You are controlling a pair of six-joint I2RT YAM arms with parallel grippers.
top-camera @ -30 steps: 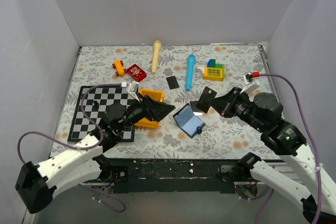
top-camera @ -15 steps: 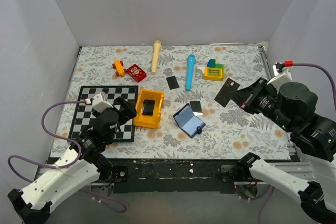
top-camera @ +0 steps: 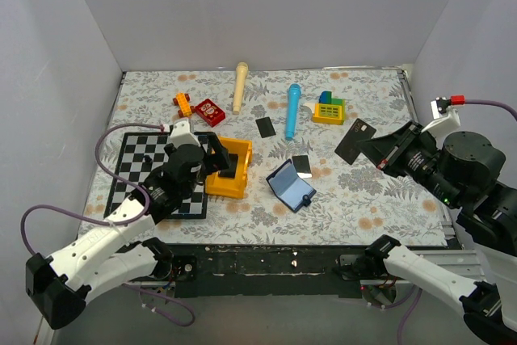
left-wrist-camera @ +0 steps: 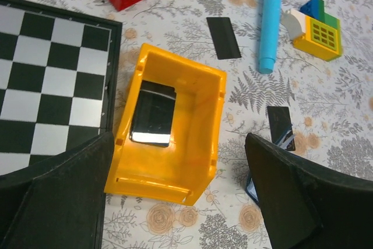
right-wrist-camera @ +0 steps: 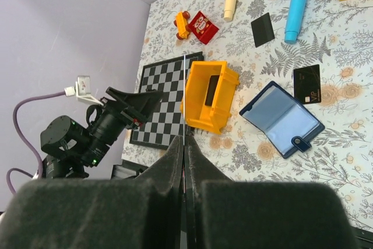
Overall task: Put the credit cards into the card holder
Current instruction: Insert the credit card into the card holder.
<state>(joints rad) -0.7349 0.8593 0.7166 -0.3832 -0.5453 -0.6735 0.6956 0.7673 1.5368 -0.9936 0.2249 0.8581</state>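
Observation:
The card holder (top-camera: 291,186) lies open on the floral tabletop, its light blue inside facing up (right-wrist-camera: 281,118). My right gripper (top-camera: 380,149) hangs above the table's right side, shut on a black credit card (top-camera: 355,141), which shows edge-on as a thin line (right-wrist-camera: 184,97) in the right wrist view. A second black card (top-camera: 301,165) lies flat beside the holder's far edge (left-wrist-camera: 280,125). A third black card (top-camera: 265,127) rests farther back. My left gripper (top-camera: 212,155) hovers open over a yellow bin (left-wrist-camera: 175,144), with nothing between its fingers.
The yellow bin (top-camera: 230,169) holds a glossy black flat piece (left-wrist-camera: 152,113). A chessboard (top-camera: 153,175) lies at the left. At the back are a red toy (top-camera: 210,111), a wooden peg (top-camera: 240,86), a blue cylinder (top-camera: 292,111) and a yellow-green block toy (top-camera: 329,108). Walls close three sides.
My right gripper has carried its card up and to the right, away from the holder. My left arm drew back from the holder, then came forward over the yellow bin.

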